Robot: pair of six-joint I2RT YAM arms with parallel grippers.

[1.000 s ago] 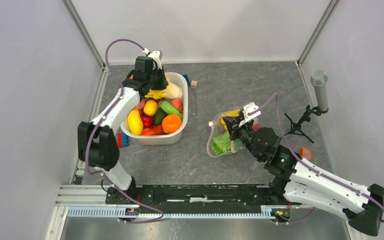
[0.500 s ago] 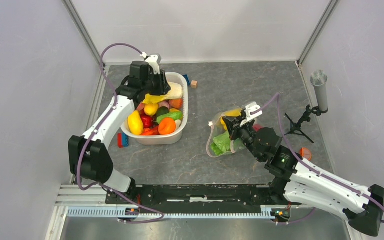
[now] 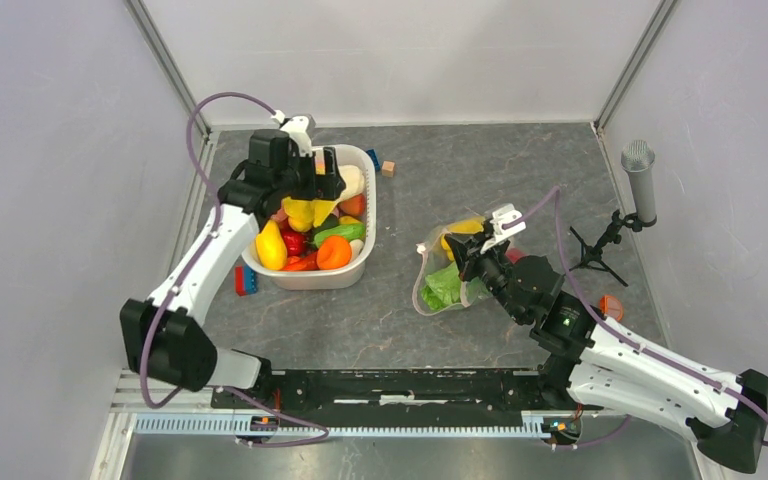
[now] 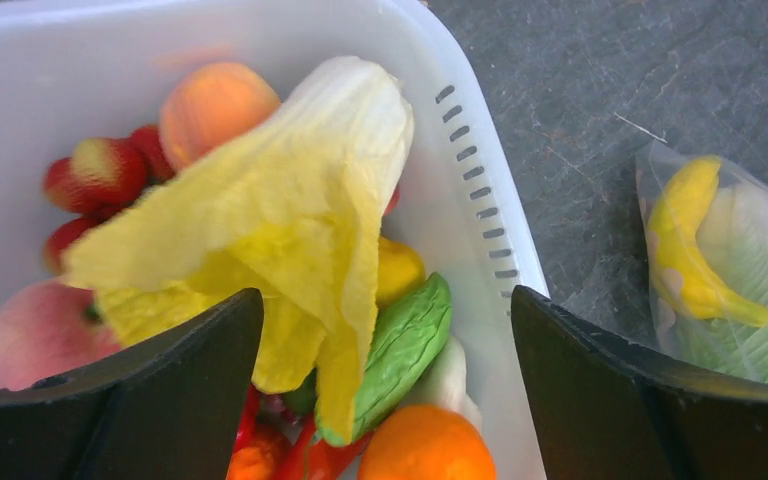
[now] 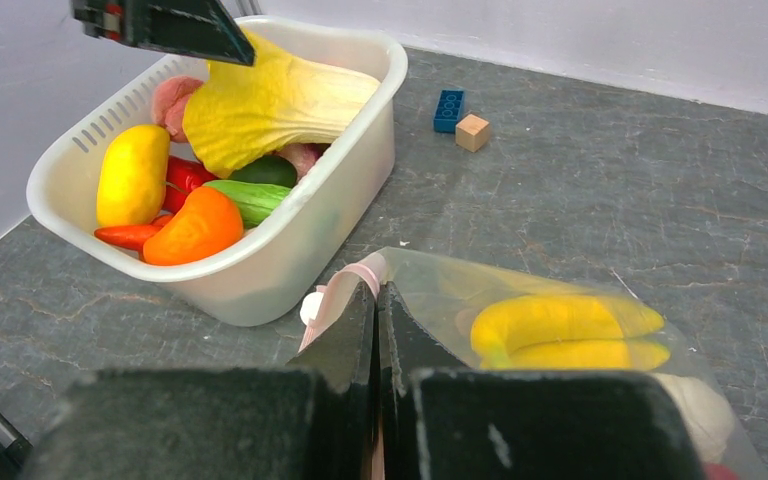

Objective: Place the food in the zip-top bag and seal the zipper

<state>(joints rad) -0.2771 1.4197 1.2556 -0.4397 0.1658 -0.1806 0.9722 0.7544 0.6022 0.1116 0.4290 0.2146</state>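
1. The zip-top bag [image 5: 430, 285]: clear, glossy, crinkled plastic.
2. The tub [image 5: 290, 235]: white, smooth plastic.
3. The worktop [image 5: 610, 170]: dark, matt, stone-veined.
4. The napa cabbage [image 4: 290, 190]: ribbed plastic.
5. The left fingers [image 4: 150, 400]: matt black.

tub [image 3: 312, 281] left of bag [image 3: 436, 270], food [image 3: 334, 251] in both

Pale grey walls [image 3: 50, 200]; dark stone-look tabletop [image 3: 480, 170].

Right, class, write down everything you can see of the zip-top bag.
The zip-top bag is clear, crinkly plastic with a thin pink zipper along its mouth. It lies on the grey table, to the right of the white tub in the top view and apart from it. The right arm's jaws are shut on the zipper edge and hold that edge raised. Inside are yellow bananas and a green leafy piece.
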